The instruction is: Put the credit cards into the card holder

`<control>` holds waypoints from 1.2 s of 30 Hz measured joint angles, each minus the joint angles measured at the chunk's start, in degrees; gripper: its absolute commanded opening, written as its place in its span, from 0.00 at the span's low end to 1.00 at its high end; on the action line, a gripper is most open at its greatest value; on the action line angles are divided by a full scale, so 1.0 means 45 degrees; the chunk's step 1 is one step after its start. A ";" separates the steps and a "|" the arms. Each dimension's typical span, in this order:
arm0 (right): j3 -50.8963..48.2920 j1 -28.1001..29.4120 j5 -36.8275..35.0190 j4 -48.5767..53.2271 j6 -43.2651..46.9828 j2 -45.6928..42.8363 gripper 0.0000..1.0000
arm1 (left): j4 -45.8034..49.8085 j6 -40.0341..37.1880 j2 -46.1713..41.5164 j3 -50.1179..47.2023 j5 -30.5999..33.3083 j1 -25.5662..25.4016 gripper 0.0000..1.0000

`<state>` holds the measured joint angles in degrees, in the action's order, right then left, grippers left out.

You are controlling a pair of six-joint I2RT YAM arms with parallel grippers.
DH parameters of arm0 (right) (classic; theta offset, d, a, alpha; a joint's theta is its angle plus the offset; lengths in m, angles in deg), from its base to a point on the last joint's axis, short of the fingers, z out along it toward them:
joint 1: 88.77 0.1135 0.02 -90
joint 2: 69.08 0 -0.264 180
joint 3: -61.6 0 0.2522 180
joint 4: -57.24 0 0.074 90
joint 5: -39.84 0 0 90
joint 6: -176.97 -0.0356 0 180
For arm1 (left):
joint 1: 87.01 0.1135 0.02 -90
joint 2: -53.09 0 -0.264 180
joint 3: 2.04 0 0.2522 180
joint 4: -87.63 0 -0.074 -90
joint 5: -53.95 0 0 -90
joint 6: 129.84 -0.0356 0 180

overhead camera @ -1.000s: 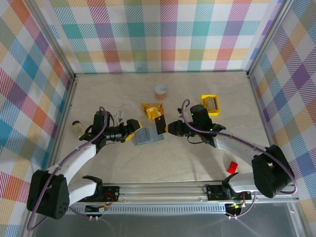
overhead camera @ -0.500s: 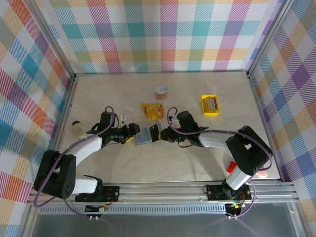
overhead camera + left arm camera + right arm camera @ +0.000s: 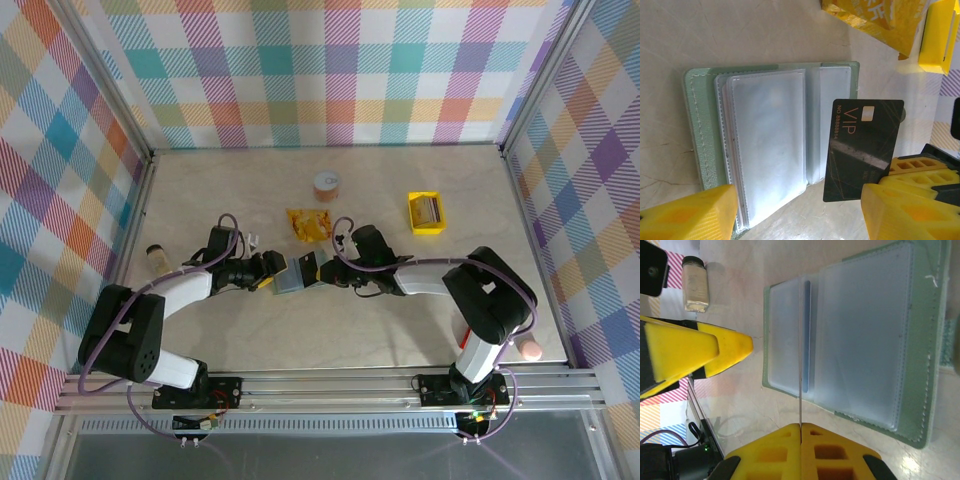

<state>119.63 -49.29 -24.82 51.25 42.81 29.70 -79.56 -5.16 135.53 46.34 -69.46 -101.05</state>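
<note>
Reaching in from the left, the left arm lies low over the desk (image 3: 390, 335) with its elbow bent, its left tool (image 3: 268, 271) pointing right at the card holder (image 3: 289, 279), which lies open and flat near the middle of the desk, between the two arms. That tool's jaws stand wide apart; one blocky yellow finger (image 3: 690, 215) overlaps a corner of the holder, though whether it touches cannot be told. The right arm folds back at its elbow and stretches left, and the right tool (image 3: 327, 270) has its yellow, honeycomb-moulded fingers (image 3: 832, 450) pressed together on a dark credit card (image 3: 862, 147). This card is thin, stiff and glossy black with gold "VIP" lettering, held on edge over the holder's right side; whether its edge has entered a pocket cannot be told. The holder is soft sage green with stitched borders and cloudy clear plastic sleeves, and a narrow blue strip (image 3: 807, 330) shows beside the spine. A crinkly orange-yellow snack packet (image 3: 308, 223) lies just beyond the holder on the far side.
</note>
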 measured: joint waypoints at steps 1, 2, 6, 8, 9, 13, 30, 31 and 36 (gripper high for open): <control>0.0063 0.0000 0.0005 -0.0010 0.0000 0.0053 0.00 | -0.0063 0.0000 0.0073 0.0000 0.0000 0.0000 0.66; 0.0117 0.0000 0.0019 -0.0063 0.0000 0.0112 0.00 | -0.0121 0.0000 0.0146 0.0005 0.0000 -0.0005 0.65; 0.0238 0.0000 0.0039 -0.0092 0.0000 0.0233 0.00 | -0.0209 0.0000 0.0243 0.0010 -0.0019 0.0000 0.65; 0.0272 0.0000 0.0039 -0.0087 0.0005 0.0257 0.00 | -0.0233 -0.0005 0.0243 0.0010 -0.0024 0.0000 0.65; 0.0287 0.0000 0.0039 -0.0087 0.0005 0.0277 0.00 | -0.0248 -0.0005 0.0243 0.0010 -0.0024 -0.0005 0.65; 0.0384 0.0000 0.0039 -0.0078 0.0010 0.0321 0.00 | -0.0253 -0.0005 0.0243 0.0015 -0.0024 -0.0005 0.65; 0.0816 0.0000 0.0087 -0.0068 0.0005 0.1044 0.00 | -0.0272 -0.0005 0.0355 0.0034 -0.0024 -0.0005 0.65; 0.0835 0.0000 0.0097 -0.0073 0.0010 0.1064 0.00 | -0.0277 -0.0005 0.0384 0.0034 -0.0019 0.0000 0.65; 0.0976 0.0000 0.0155 -0.0078 0.0005 0.1258 0.00 | -0.0452 -0.0005 0.0573 0.0034 -0.0019 -0.0005 0.65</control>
<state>124.03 -49.29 -24.12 50.90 42.83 35.36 -81.59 -5.19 138.11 46.49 -69.55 -101.07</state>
